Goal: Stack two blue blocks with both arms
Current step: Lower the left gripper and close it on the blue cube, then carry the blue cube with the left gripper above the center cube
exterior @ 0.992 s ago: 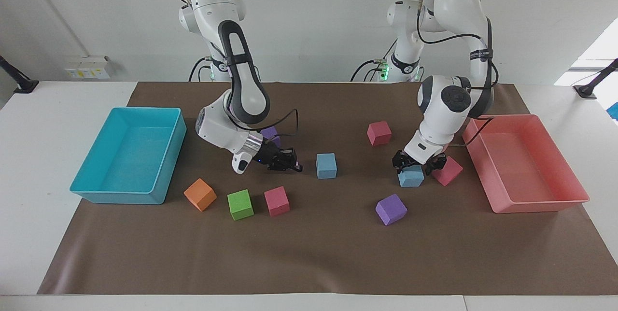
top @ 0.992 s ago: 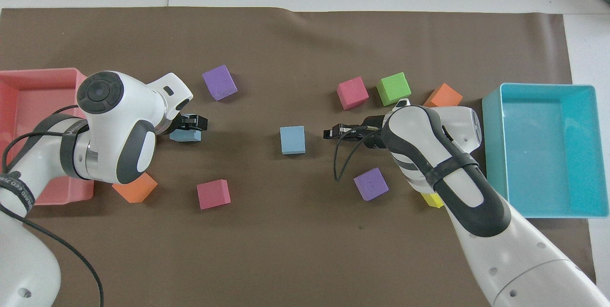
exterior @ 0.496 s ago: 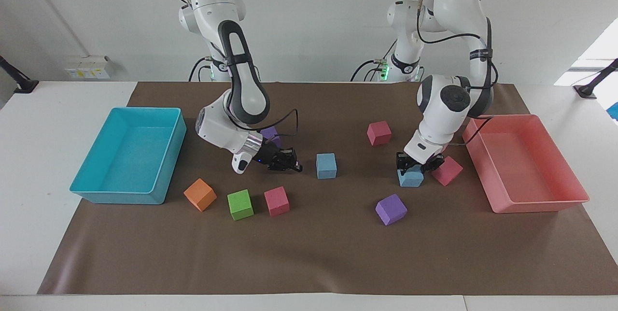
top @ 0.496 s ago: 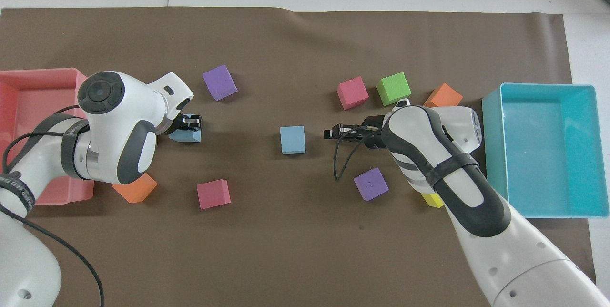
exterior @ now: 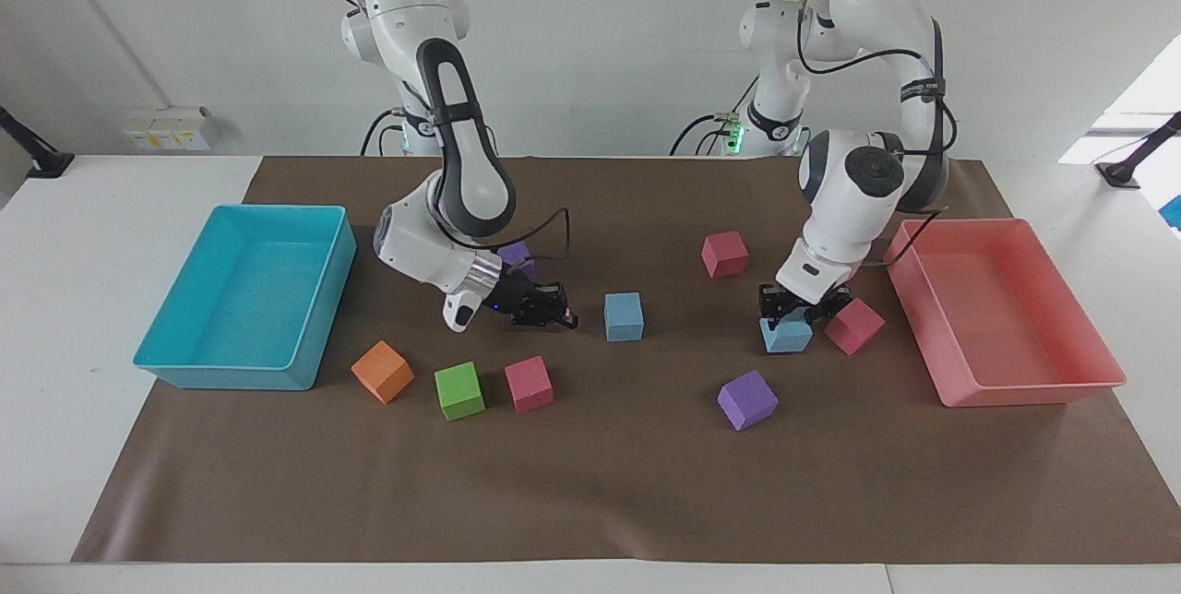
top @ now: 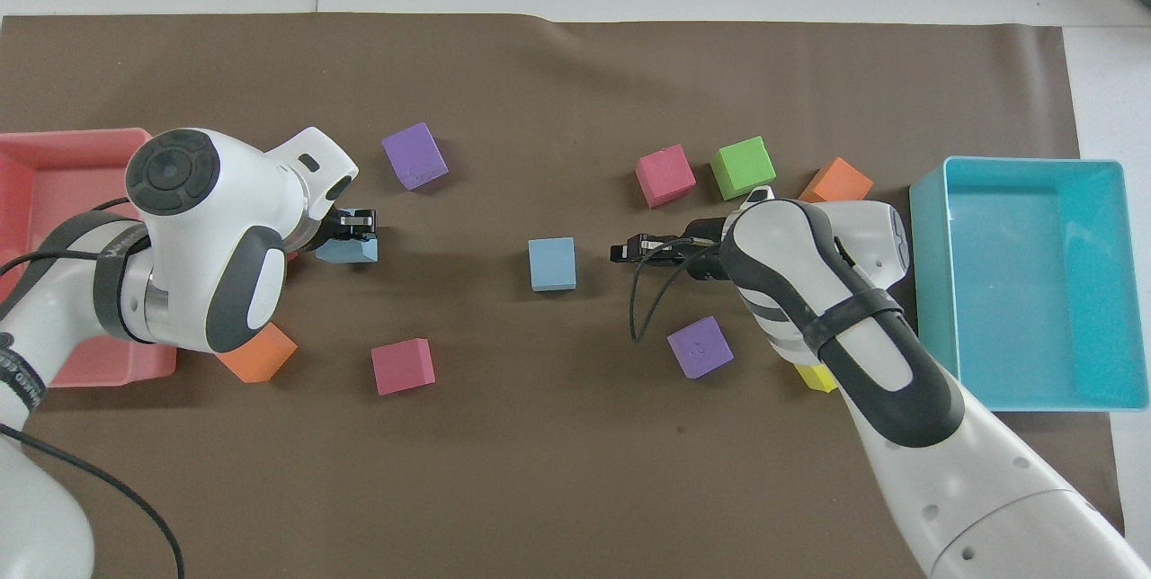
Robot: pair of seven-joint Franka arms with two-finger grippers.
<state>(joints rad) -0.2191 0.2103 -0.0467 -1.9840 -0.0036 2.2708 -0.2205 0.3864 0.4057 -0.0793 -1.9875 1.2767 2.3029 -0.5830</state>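
One blue block (exterior: 624, 315) sits on the brown mat at the table's middle; it also shows in the overhead view (top: 551, 263). My right gripper (exterior: 556, 314) hangs low beside it, toward the right arm's end, also seen from overhead (top: 623, 251). My left gripper (exterior: 790, 321) is shut on the second blue block (exterior: 786, 337), which is tilted and lifted just off the mat next to a pink cube (exterior: 854, 326). From overhead the left gripper (top: 356, 232) covers part of that block (top: 349, 251).
A turquoise tray (exterior: 221, 377) stands at the right arm's end and a pink tray (exterior: 1024, 388) at the left arm's end. Purple (exterior: 747, 399), pink (exterior: 724, 254), pink (exterior: 529, 384), green (exterior: 459, 390) and orange (exterior: 382, 372) cubes lie scattered on the mat.
My left gripper has closed on its blue block and raised it slightly, tilting it. The right arm has not moved.
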